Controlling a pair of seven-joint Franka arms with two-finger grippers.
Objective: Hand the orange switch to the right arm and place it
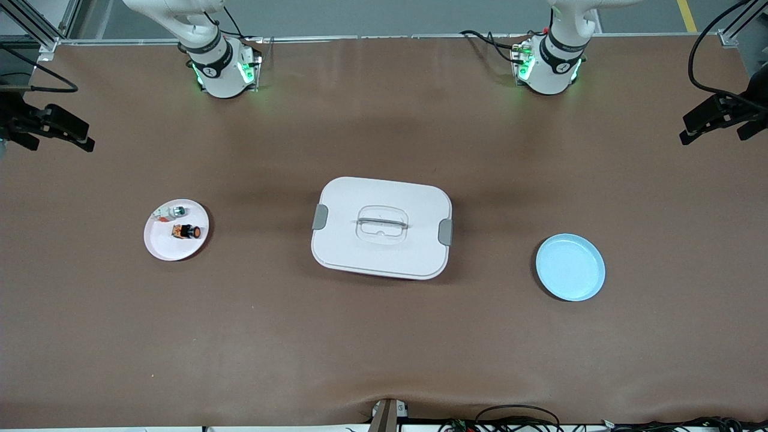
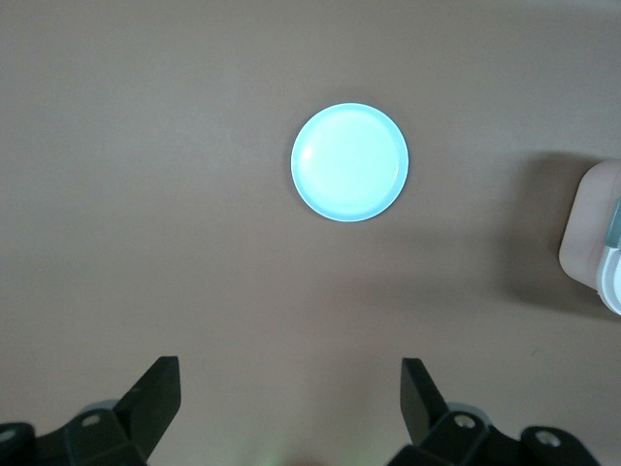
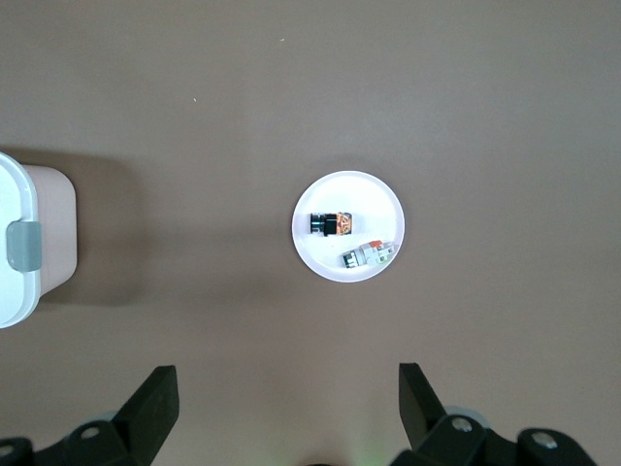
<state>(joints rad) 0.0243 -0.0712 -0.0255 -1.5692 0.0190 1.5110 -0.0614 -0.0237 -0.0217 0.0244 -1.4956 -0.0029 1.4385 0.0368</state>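
Note:
The orange switch (image 1: 186,231) (image 3: 330,223) lies on its side on a small white plate (image 1: 165,247) (image 3: 335,189) toward the right arm's end of the table. My right gripper (image 3: 287,381) hangs high over the table beside that plate, open with nothing between its fingers. My left gripper (image 2: 289,379) hangs high over the table beside a light blue plate (image 1: 570,267) (image 2: 349,162) toward the left arm's end, also open and holding nothing. In the front view the right arm's base (image 1: 219,66) and the left arm's base (image 1: 549,63) show; both grippers are in that view too, at its edges.
A white-and-silver switch with a green tip (image 1: 174,211) (image 3: 369,257) shares the white plate. A white lidded box with grey clasps (image 1: 381,228) (image 2: 597,238) (image 3: 24,243) stands mid-table between the plates. My black grippers (image 1: 48,126) (image 1: 720,114) overhang both table ends.

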